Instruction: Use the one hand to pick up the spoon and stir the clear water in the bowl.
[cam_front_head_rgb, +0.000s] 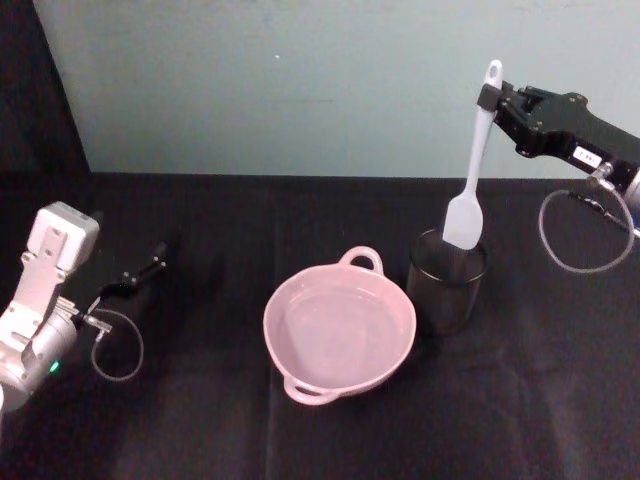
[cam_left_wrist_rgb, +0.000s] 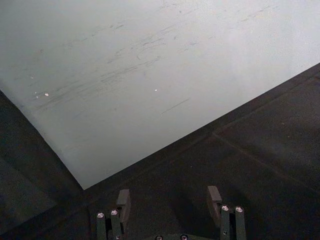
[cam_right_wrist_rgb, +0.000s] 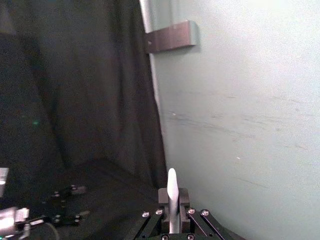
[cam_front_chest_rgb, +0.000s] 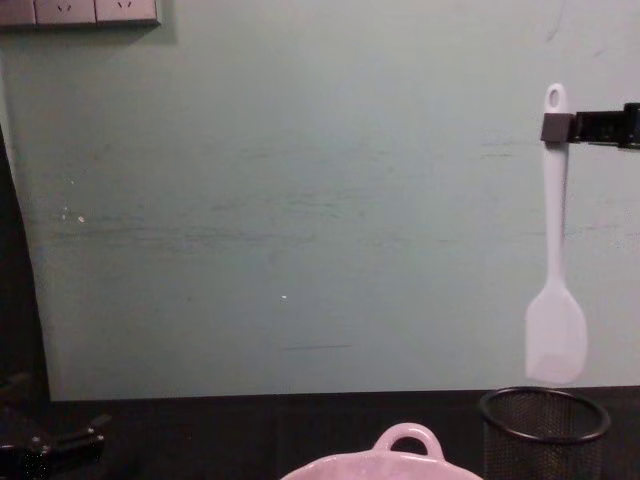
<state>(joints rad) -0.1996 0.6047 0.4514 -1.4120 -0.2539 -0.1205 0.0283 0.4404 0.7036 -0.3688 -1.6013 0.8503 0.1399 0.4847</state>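
Two grippers, three items, one black surface (cam_front_head_rgb: 200, 420). Left gripper (cam_left_wrist_rgb: 169, 192): low at far left, jaws spread, empty. Bowl (cam_front_head_rgb: 268, 322): pink, centre of surface. Mesh cup (cam_front_head_rgb: 445, 295): just right of bowl. Spoon (cam_front_head_rgb: 470, 190): upright, blade down over cup's mouth. Right gripper (cam_front_head_rgb: 487, 97): raised, jaws clenched on spoon's handle near its holed end.

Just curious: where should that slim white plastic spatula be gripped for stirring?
The white plastic spatula hangs upright, so grip high on its handle, just under the oval hole, from the robot's right, as the black boxy right gripper does, leaving the broad blade free.
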